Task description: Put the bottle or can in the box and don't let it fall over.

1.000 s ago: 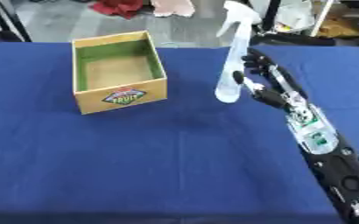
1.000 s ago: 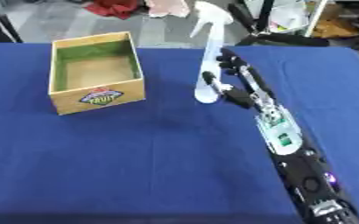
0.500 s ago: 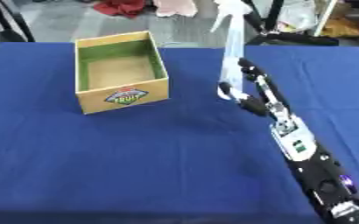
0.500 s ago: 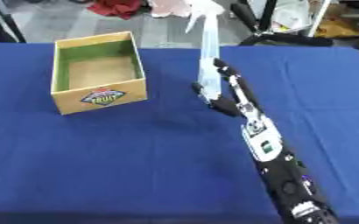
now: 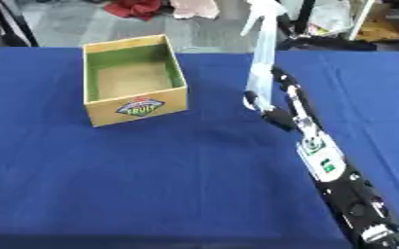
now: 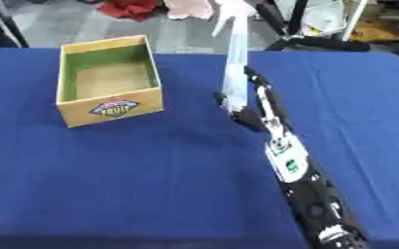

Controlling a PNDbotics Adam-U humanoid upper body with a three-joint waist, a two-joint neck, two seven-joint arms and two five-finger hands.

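Black and silver, the right hand (image 5: 275, 99) reaches up the left eye view with fingers curled round the upright spray bottle (image 5: 262, 58), while the right eye view shows bare blue table (image 6: 152, 175) between it and the open box (image 6: 109, 80).

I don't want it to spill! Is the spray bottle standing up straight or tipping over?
Standing up. The spray bottle is upright, nozzle on top, with the right hand curled around its lower part. It is still outside the box.
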